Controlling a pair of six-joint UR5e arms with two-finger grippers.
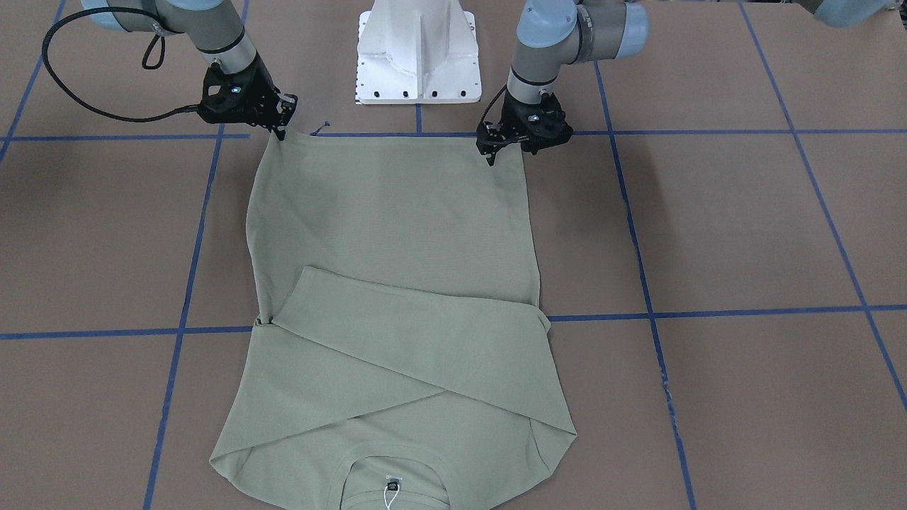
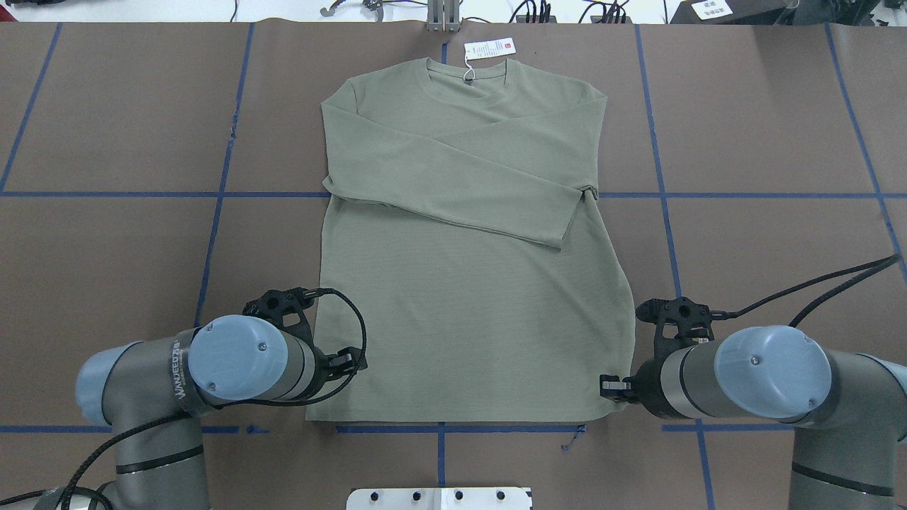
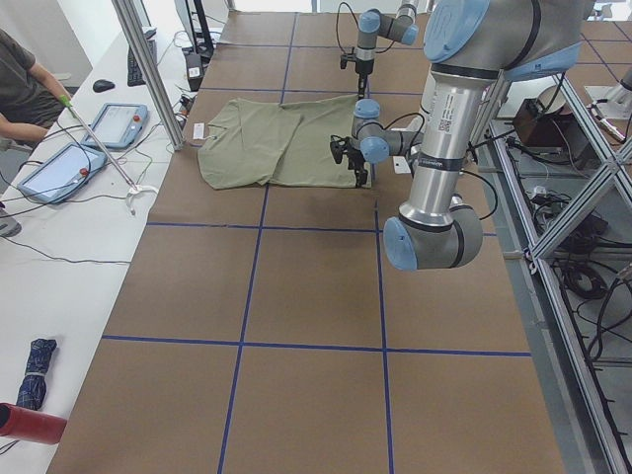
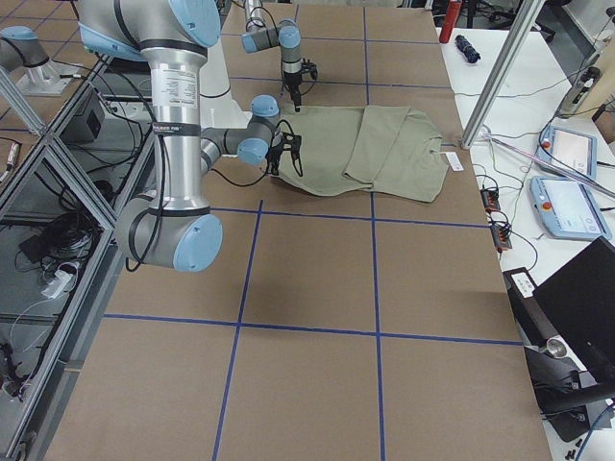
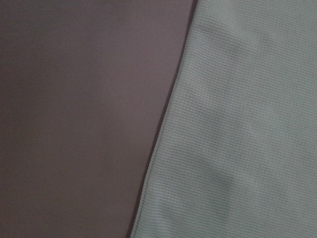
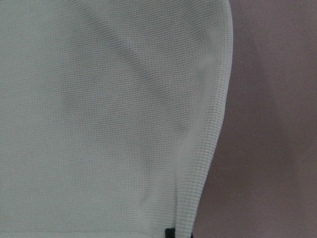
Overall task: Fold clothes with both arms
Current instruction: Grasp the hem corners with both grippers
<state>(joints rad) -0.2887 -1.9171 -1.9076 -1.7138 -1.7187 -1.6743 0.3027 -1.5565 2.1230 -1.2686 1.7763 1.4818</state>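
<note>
The sage-green shirt [image 1: 397, 227] lies flat on the brown table with both sleeves crossed over its chest [image 2: 468, 283]. Its collar and white hang tag [image 2: 489, 48] are at the far edge. My right gripper [image 1: 283, 129] is down at one near hem corner, its fingers pinched together on the cloth. A black fingertip [image 6: 170, 233] shows at the shirt's edge in the right wrist view. My left gripper [image 1: 490, 157] is low over the other hem corner. Its jaws are hidden, and the left wrist view shows only the shirt's side edge [image 5: 237, 124].
The white pedestal base [image 1: 418, 57] stands just behind the hem. Blue tape lines [image 2: 666, 195] grid the table. Black cables [image 1: 85, 106] trail from the wrists. An operator [image 3: 20, 69] and tablets [image 3: 123, 123] are at the far side bench.
</note>
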